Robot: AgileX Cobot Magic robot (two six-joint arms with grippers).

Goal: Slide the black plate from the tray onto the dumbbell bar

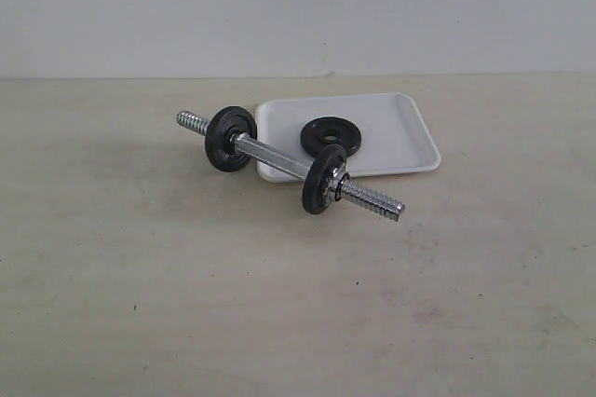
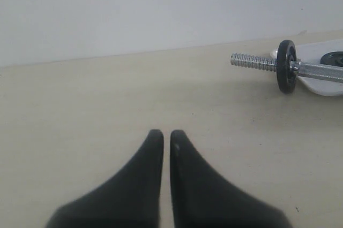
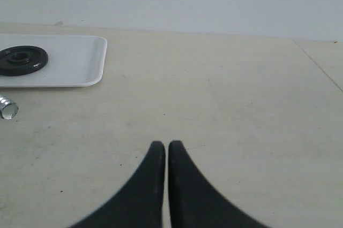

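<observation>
A black plate (image 1: 332,134) lies flat in the white tray (image 1: 400,136) at the table's middle. The chrome dumbbell bar (image 1: 279,157) rests slanted across the tray's front left corner, with two black discs (image 1: 230,137) (image 1: 324,179) threaded on it and both threaded ends bare. The left wrist view shows the bar (image 2: 316,71), one disc (image 2: 286,66) and the tray's edge (image 2: 327,88) far off. In the right wrist view are the plate (image 3: 22,60), the tray (image 3: 80,62) and the bar's tip (image 3: 7,108). My left gripper (image 2: 166,134) and right gripper (image 3: 163,146) are shut and empty, far from these; neither appears in the exterior view.
The beige table top (image 1: 279,304) runs out on all sides of the tray and bar. A pale wall (image 1: 298,6) stands behind the table's far edge. A seam in the table top (image 3: 319,67) shows in the right wrist view.
</observation>
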